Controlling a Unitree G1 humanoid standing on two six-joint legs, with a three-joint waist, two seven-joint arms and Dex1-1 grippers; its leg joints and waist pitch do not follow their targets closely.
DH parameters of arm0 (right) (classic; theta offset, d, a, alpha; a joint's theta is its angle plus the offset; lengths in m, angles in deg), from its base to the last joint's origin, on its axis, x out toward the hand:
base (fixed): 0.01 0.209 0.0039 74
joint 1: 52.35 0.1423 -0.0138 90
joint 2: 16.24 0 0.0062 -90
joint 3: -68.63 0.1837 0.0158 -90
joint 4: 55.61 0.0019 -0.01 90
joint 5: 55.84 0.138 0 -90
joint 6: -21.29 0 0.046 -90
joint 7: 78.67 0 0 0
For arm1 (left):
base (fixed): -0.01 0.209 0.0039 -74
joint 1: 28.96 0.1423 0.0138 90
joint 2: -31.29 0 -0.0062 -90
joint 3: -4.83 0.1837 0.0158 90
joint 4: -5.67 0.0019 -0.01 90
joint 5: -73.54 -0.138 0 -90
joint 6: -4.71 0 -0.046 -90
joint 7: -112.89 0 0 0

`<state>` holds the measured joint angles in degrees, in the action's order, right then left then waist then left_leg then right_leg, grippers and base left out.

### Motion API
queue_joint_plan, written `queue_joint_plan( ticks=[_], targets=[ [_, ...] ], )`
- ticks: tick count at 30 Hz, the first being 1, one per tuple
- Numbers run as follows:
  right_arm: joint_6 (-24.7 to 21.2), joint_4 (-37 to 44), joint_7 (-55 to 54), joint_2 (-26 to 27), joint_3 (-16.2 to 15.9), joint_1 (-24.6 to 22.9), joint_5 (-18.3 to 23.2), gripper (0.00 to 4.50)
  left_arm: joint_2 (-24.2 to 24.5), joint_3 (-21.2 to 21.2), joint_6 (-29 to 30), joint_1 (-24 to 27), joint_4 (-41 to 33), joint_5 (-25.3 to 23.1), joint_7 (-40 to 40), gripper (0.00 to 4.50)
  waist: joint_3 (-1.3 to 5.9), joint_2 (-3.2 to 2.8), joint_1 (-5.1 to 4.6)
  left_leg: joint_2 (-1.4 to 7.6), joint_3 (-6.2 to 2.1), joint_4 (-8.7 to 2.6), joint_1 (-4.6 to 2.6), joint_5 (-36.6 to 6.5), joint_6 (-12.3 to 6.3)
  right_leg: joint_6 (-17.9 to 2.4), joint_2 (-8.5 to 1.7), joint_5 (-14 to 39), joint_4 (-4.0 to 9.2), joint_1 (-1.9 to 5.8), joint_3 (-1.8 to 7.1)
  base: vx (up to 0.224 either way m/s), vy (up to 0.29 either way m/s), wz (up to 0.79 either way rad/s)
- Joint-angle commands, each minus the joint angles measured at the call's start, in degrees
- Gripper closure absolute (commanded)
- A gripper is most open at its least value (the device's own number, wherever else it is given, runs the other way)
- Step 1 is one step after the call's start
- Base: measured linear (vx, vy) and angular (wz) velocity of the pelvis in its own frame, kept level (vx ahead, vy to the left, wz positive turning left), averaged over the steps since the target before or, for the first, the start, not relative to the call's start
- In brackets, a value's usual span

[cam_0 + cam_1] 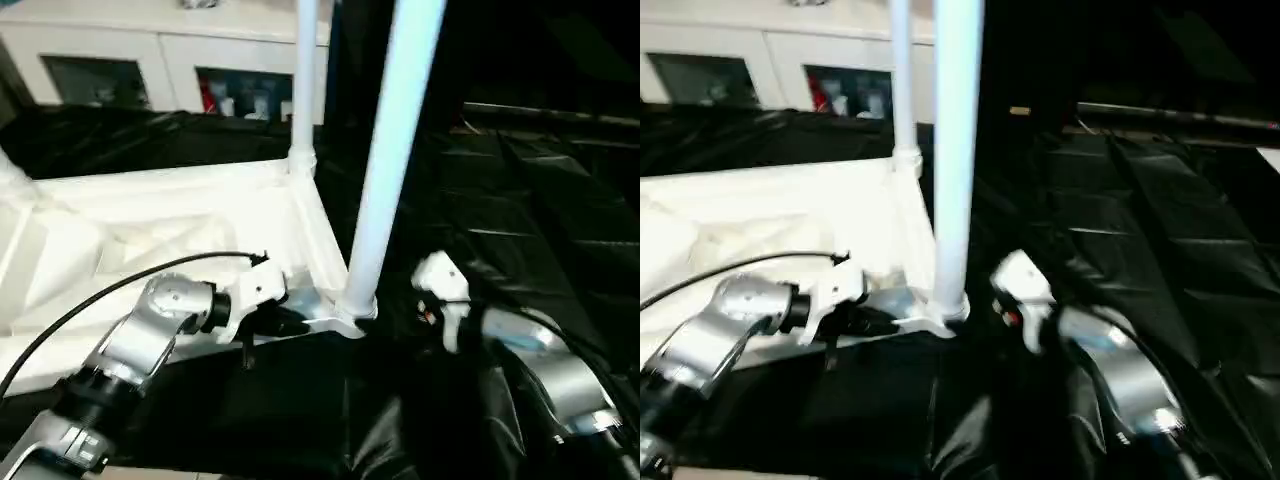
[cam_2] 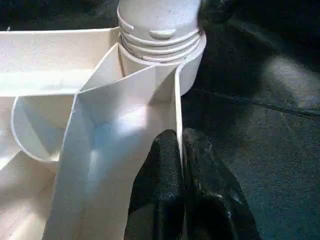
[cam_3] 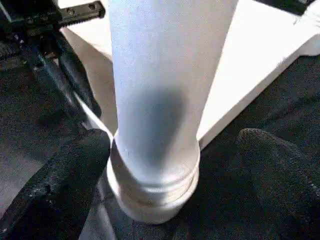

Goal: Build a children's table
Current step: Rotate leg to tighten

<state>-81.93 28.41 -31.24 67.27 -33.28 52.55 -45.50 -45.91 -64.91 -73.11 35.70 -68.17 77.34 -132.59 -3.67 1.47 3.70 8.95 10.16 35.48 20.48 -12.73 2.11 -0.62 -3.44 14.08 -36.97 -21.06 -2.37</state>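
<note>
Black sheeting covers the bench [image 1: 560,200], and white cabinets [image 1: 150,50] line the wall at twelve o'clock. On the sheeting, toward nine o'clock, the children's table lies upside down: its rimmed top [image 1: 150,230] has the ribbed underside facing up. Three legs stand upright in corner sockets, the near leg [image 1: 395,150] at the corner closest to the robot, the far leg [image 1: 303,80] at the corner behind it toward twelve o'clock, and a third at the far corner toward nine o'clock.

The left claw [image 2: 181,165] has its black fingers pressed together on the thin rim wall of the top, just beside the near leg's socket [image 2: 165,45], pinching it. The right claw [image 3: 170,165] is spread wide, one finger [image 3: 70,170] on each side of the near leg's base, with a gap on the three o'clock side; whether the other pad touches the tube I cannot tell.

Risks, as I judge them: threads show above the socket, so the leg may not be fully seated, and a crooked squeeze or twist could cross-thread it or tip it out. The thin rim could also slip from the left pinch, letting the whole top swivel on the slick sheeting.
</note>
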Motion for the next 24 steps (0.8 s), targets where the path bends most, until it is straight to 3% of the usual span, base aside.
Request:
queue_joint_plan(
  ticks=[1,2,5,7,8,9,15,24],
  targets=[
    [1.2,-1.7,-0.7,-0.3,-0.1,1.3,-1.2,0.0,-0.3,0.2,-0.8,-0.5,1.3,0.0,0.3,4.5,2.93,0.06,0.11,4.8,-1.85,-5.4,-0.53,-8.6,-0.57,-13.7,-5.95,8.8,5.15,1.39,3.47,0.0,0.0,0.0],
    [1.7,-2.4,-0.7,-0.2,0.0,2.0,-1.6,0.0,-0.6,0.3,-0.8,-0.7,1.5,0.1,0.3,4.5,2.93,-0.14,0.05,4.72,-1.83,-5.35,-0.41,-7.9,-0.7,-13.8,-5.92,7.4,5.07,1.5,3.49,0.0,0.0,0.0],
    [2.2,-4.1,0.6,-0.4,-0.3,3.4,-1.8,0.0,-1.4,0.8,-1.9,-1.2,3.1,-0.3,0.3,4.5,3.02,0.08,0.02,4.58,-1.74,-5.18,-0.32,-7.1,-1.15,-14.0,-5.87,6.2,5.06,1.62,3.47,0.0,0.0,0.0],
    [2.5,-4.8,1.0,-0.5,-0.2,3.7,-1.7,0.0,-1.6,0.8,-2.0,-1.5,3.4,-0.4,0.0,4.5,3.05,0.9,0.03,4.67,-1.68,-5.15,-0.28,-6.3,-1.65,-14.0,-5.91,5.7,4.98,1.79,3.47,0.0,0.0,0.0],
    [2.8,-5.2,1.0,-0.4,-0.3,3.8,-1.8,0.0,-1.7,0.7,-2.0,-1.7,3.6,-0.4,0.0,4.5,3.09,0.51,0.19,4.71,-1.69,-5.1,-0.35,-5.8,-1.91,-14.1,-5.98,5.4,4.88,1.68,3.42,0.0,0.0,0.0],
    [3.2,-5.6,1.4,-0.4,-0.4,4.0,-1.8,0.0,-1.7,0.6,-2.3,-2.1,4.1,-0.6,-0.1,4.5,3.02,0.95,0.11,4.68,-1.61,-5.11,-0.29,-6.0,-2.18,-14.0,-5.89,5.8,5.0,1.66,3.37,0.0,0.0,0.0],
    [5.5,-8.7,1.7,0.8,-1.3,4.7,-2.7,0.0,-1.6,0.4,-3.3,-2.8,5.6,-1.0,-0.6,4.5,2.79,0.72,0.33,4.78,-1.75,-5.35,-0.37,-8.4,-1.3,-13.2,-6.08,11.3,5.45,1.43,3.45,0.0,0.0,0.0],
    [7.7,-12.8,1.4,2.6,-1.1,7.0,-3.2,0.0,-2.2,0.4,-3.6,-2.7,5.7,-1.4,-0.9,4.5,2.97,0.64,0.6,4.78,-1.66,-5.33,-0.32,-6.7,-1.91,-13.5,-6.09,8.4,5.2,1.46,3.46,0.0,0.0,0.0]
  ],
)
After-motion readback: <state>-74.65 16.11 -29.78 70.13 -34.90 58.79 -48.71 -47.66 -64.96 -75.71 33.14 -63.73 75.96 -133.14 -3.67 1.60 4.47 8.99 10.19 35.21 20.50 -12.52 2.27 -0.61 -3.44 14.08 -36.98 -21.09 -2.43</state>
